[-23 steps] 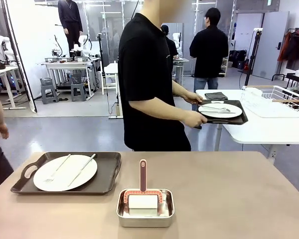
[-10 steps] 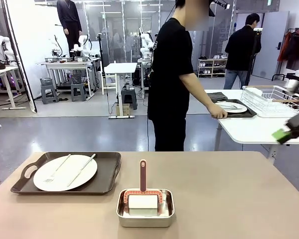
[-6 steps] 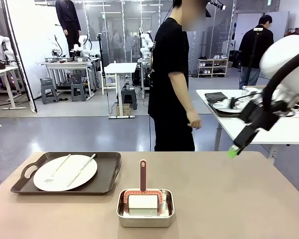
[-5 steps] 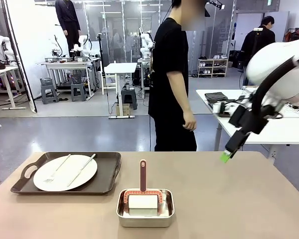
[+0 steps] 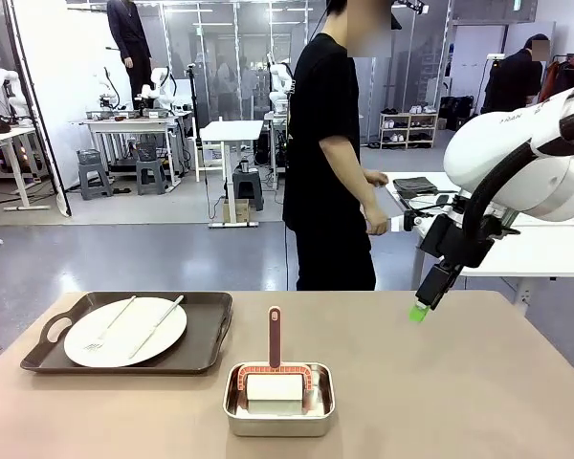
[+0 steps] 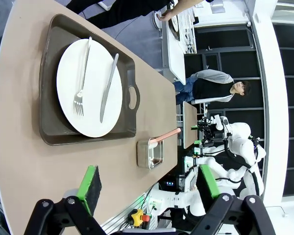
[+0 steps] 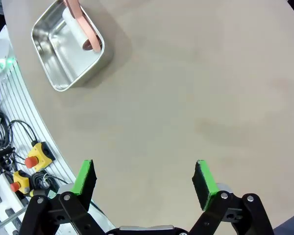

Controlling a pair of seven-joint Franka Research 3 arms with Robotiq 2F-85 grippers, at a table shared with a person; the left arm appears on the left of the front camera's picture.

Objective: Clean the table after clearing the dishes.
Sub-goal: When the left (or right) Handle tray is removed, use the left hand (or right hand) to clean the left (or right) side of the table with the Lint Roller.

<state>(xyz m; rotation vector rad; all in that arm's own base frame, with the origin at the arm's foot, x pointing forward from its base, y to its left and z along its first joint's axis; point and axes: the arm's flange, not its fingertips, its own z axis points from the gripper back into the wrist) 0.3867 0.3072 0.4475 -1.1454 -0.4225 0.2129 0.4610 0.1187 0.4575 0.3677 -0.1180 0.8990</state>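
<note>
Front view: taupe table (image 5: 459, 382), seemingly clean white plate (image 5: 105, 356) on dark tray (image 5: 210, 325); left hand (image 6: 149, 185), right hand (image 7: 144, 180) apart.

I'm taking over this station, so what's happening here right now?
The table is being cleared. One tray with a plate, fork and knife sits at its left end; a steel pan sits mid-table. The right gripper hovers open over the right side; the left gripper is open too. The person stands beyond the far edge.

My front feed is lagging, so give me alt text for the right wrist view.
The right gripper hangs open above a bare stretch of the brown table, green-padded fingers wide apart. A small steel pan holding a pink-handled tool sits at upper left.
</note>
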